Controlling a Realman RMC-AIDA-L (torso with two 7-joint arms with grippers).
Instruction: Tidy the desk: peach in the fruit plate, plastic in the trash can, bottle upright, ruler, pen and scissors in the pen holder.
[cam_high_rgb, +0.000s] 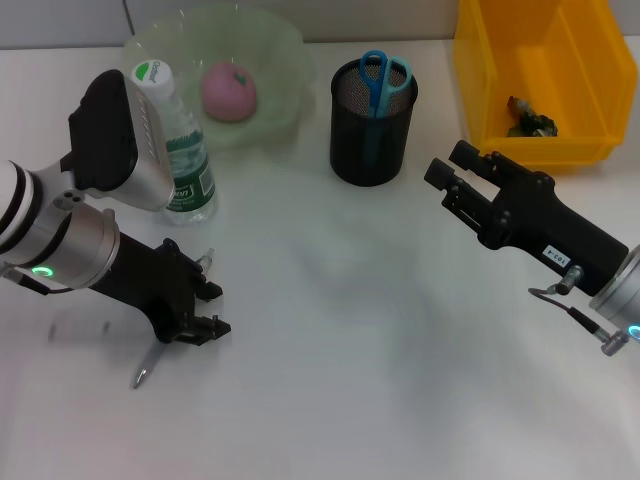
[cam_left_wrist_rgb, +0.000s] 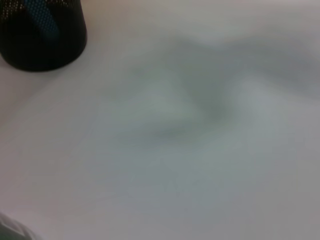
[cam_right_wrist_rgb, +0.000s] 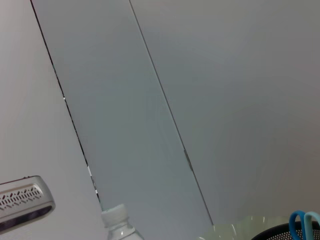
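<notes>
Our left hand (cam_high_rgb: 205, 300) sits low near the worktop's (cam_high_rgb: 380, 330) left edge, fingers spread over the pen (cam_high_rgb: 148, 366); closing off-centre could flick it away, while the right hand is part open and empty.

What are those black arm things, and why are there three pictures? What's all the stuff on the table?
Those are a robot's two arms, each ending in a gripper, a kind of pinching hand. The big picture is from a camera on the robot's head, looking down at a white table. The other two come from small cameras on its wrists, so they look odd and close up.

On the table stand a water bottle, a pale green bowl with a pink peach inside, a black mesh pen holder with blue scissors in it, and a yellow bin with some rubbish at the bottom.

The left gripper is low over the table, beside a pen lying there. The right gripper hovers near the yellow bin, holding nothing that I can see.
</notes>
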